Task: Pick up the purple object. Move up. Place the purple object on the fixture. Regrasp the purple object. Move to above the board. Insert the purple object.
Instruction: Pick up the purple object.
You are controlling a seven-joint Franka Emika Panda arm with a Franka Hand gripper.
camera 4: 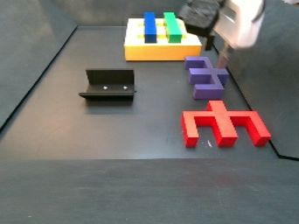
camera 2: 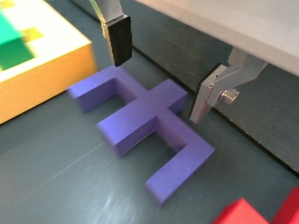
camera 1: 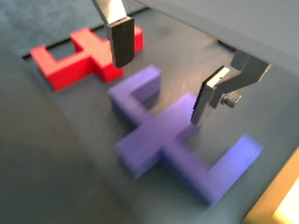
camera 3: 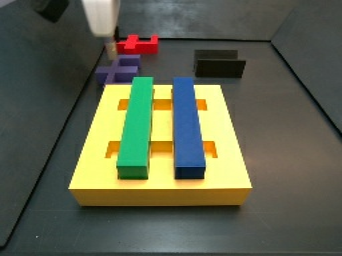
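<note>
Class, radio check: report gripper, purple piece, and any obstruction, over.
Gripper open, above the purple object, fingers either side. Purple object flat on the floor, not gripped. Red piece and yellow board nearby, both apart from it.

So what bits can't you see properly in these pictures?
- The purple piece: in a side view the yellow board hides its near part.
- The red piece: cut off by the picture's edge in a wrist view.
- The tool: open over the purple piece; in a side view it's a bright blur cut off by the picture's edge, fingers blurred too.
- The fixture: far and dark in a side view, no detail.
</note>
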